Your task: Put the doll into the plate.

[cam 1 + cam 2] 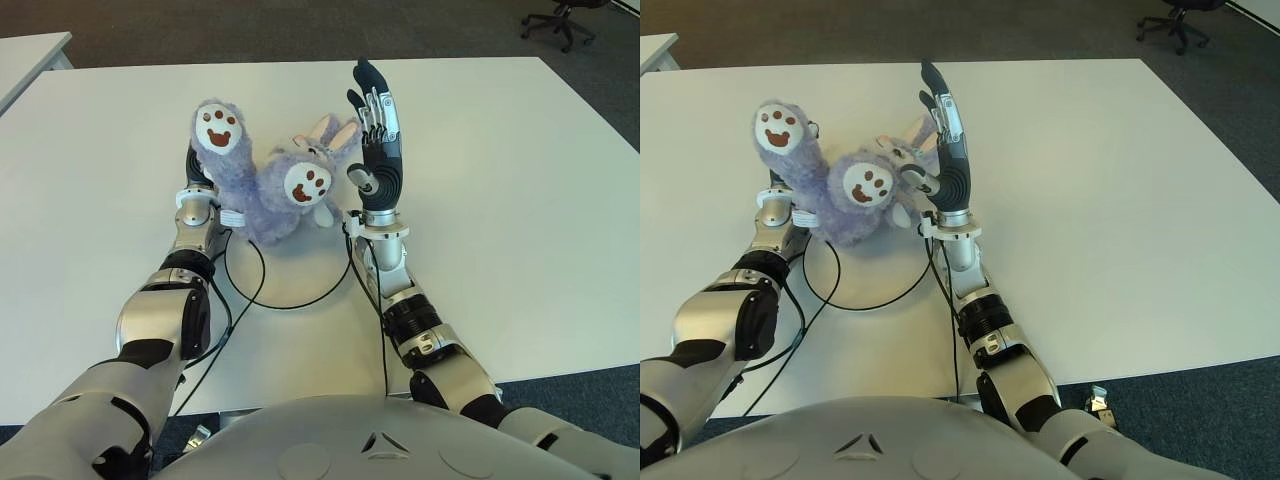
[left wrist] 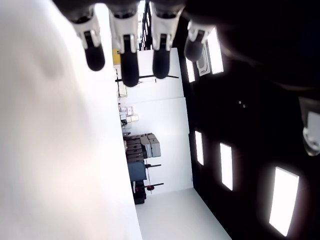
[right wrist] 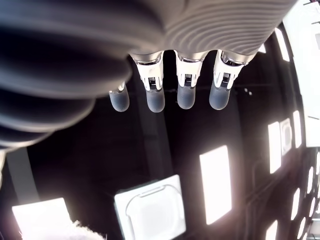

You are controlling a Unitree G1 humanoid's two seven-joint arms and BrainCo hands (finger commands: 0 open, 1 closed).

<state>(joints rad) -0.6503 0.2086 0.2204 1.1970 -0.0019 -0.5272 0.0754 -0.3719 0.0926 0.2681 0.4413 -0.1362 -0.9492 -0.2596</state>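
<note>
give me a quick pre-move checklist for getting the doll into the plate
1. Doll located: ok. The purple doll lies on the white table between the two hands, paws up.
2. Plate located: not ok. No plate shows in any view.
3. Left robot hand on the doll: cannot tell. It sits at the doll's left side, mostly hidden by fur; its wrist view shows straight fingers and no doll.
4. Right robot hand: not ok for a grasp. It stands upright at the doll's right, fingers extended, holding nothing.
5. Cable: the black cable loops on the table just in front of the doll; cannot tell if it would snag.
</note>
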